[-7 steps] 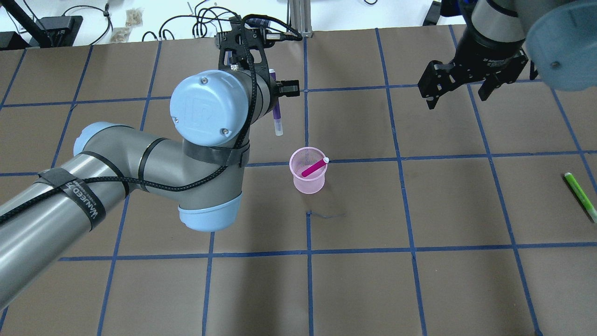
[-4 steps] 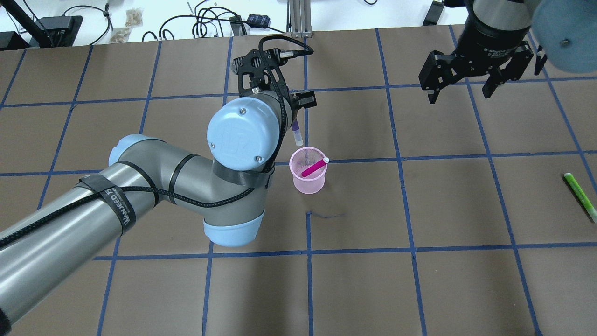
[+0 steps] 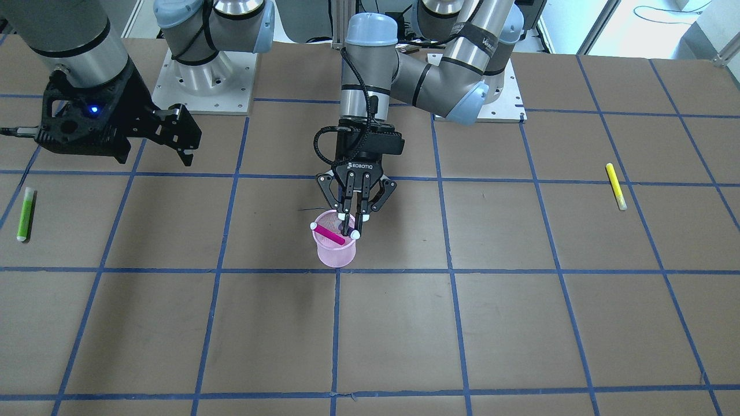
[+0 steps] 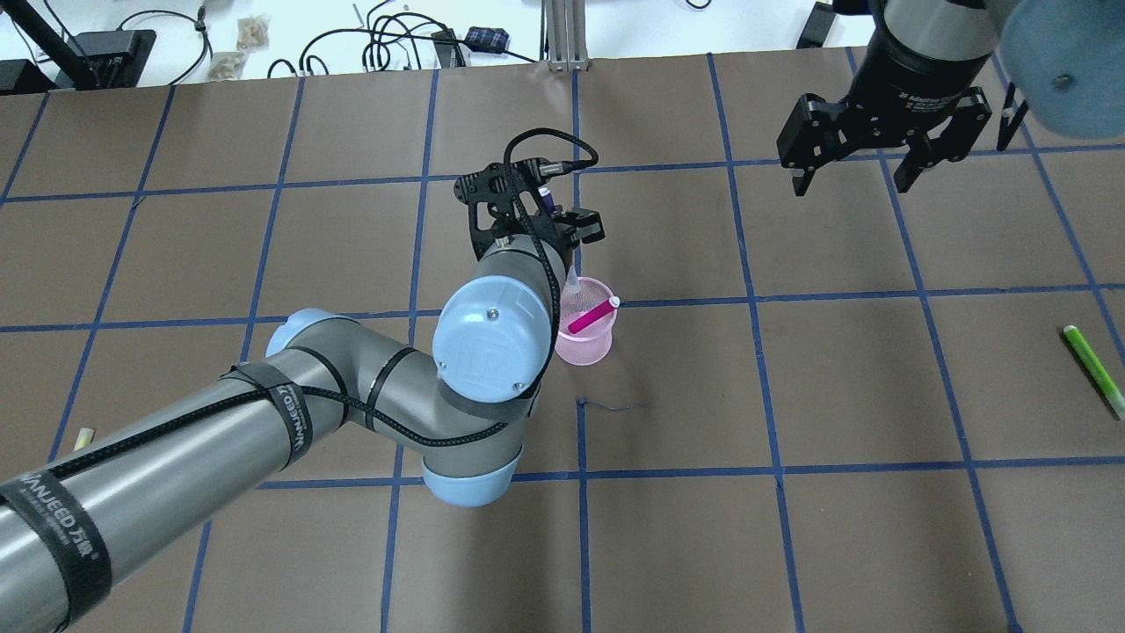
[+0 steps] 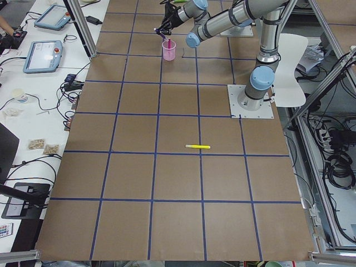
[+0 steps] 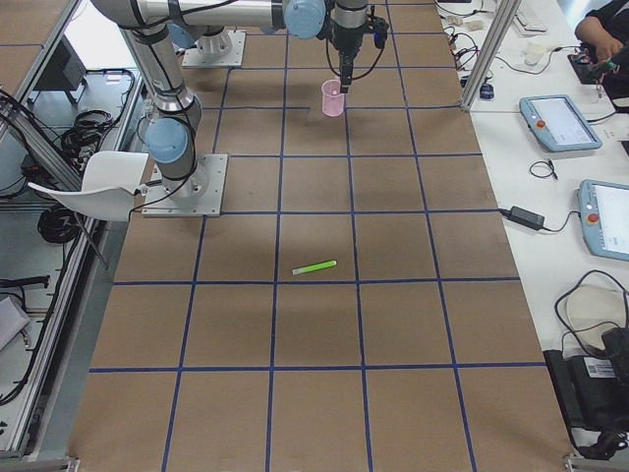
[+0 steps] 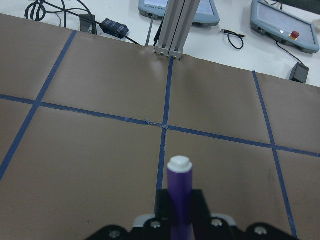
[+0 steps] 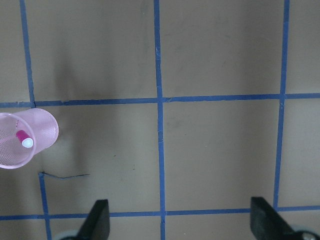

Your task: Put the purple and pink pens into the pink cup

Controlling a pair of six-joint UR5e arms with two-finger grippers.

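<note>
On the brown table (image 3: 520, 323) with blue tape lines, the nearest thing in the view that faces the robot is the pink cup (image 3: 335, 251). It stands up straight, close to where two blue lines cross, near the middle of the table. The pink pen (image 3: 329, 234) is inside the cup. It leans to one side, and its white end sticks out over the rim.

Right above the cup hangs the left gripper (image 3: 351, 228), pointing down at a slant. Its two fingers are pulled in close and pinch the purple pen (image 7: 179, 192) between them. The pen is held at a slant. Its white top shows in the left wrist view, sticking up past the black fingers. The bottom end of the pen is at the cup's rim, on the side nearest the gripper. It is hard to tell if that end is already a little way inside the cup or just above it.

A bit farther back, a green pen (image 3: 24, 214) lies flat on the robot's right side. A yellow pen (image 3: 615, 186) lies flat on the other side. Both are well away from the cup.

Farther back is the right gripper (image 4: 851, 176). It hangs in the air over the table, well apart from the cup, with its two fingers spread wide.
</note>
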